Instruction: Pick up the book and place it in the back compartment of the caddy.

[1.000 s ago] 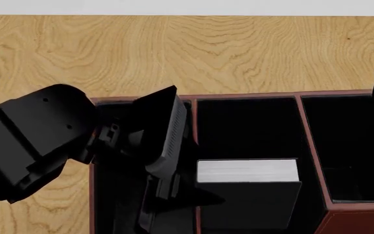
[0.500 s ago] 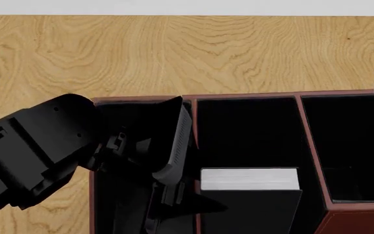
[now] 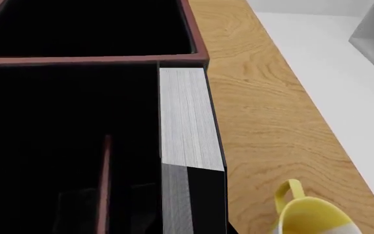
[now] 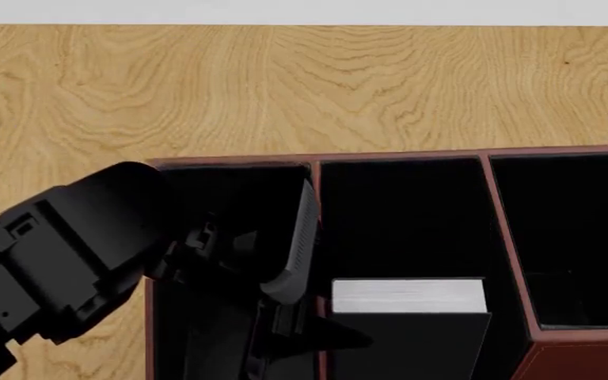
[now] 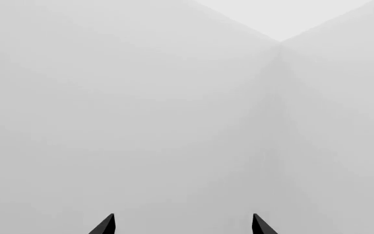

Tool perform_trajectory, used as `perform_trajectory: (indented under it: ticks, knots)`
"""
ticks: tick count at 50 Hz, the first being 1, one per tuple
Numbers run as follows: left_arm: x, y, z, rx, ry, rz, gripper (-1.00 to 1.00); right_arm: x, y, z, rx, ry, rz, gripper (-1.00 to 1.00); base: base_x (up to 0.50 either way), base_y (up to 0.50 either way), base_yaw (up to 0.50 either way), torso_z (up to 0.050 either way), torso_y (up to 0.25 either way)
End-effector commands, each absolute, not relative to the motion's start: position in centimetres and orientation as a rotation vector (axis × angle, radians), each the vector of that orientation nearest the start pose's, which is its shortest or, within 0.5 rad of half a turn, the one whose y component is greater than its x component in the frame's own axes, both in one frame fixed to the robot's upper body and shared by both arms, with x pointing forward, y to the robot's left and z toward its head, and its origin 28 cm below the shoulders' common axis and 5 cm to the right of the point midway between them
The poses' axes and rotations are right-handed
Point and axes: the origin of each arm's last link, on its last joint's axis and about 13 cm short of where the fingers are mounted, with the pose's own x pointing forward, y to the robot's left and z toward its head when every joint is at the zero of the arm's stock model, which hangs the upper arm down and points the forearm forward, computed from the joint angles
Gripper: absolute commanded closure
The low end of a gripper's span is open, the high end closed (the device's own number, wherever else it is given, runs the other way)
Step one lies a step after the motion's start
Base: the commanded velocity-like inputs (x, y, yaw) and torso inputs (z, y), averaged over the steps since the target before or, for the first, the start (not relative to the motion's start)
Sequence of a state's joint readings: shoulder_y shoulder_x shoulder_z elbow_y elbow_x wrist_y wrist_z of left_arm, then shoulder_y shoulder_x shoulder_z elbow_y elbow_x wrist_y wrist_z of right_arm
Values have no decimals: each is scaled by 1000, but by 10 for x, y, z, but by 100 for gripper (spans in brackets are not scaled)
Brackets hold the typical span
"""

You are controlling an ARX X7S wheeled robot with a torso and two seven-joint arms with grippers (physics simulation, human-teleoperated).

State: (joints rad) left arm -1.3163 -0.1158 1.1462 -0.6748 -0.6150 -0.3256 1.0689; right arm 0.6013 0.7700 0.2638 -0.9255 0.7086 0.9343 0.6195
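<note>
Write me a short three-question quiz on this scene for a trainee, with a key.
1. True or false: the book sits inside the box.
2. The right gripper holds: A) a pen, B) the book, C) nothing.
3. Fill in: on the table near the box stands a yellow-handled ____.

Key: 1 false. 2 C, its fingers stand apart with nothing between them. 3 mug.

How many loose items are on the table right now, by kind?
Caddy: 1
Mug: 1
Total: 2
</note>
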Motion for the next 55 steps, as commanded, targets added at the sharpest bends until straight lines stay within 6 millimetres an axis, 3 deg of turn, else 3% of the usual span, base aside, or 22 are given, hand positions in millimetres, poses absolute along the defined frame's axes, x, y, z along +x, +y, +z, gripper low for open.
perform_trajectory:
  ticks: [1, 27, 48, 49, 55]
  knots:
    - [402, 122, 208, 454, 287, -1609, 100, 186, -191, 286, -249, -625, -411, -100, 0, 0, 0, 0, 0]
    - [409, 118, 192, 455, 316, -1604, 100, 185, -193, 283, -247, -621, -417, -100, 0, 0, 0, 0, 1]
    - [411, 116, 192, 452, 316, -1590, 100, 186, -193, 282, -246, -617, -418, -100, 0, 0, 0, 0, 1]
    - [411, 116, 193, 446, 315, -1579, -100, 186, -193, 282, -246, -617, -418, -100, 0, 0, 0, 0, 0]
    - [412, 116, 194, 437, 315, -1555, -100, 186, -194, 282, -245, -616, -418, -100, 2, -1, -7, 0, 0]
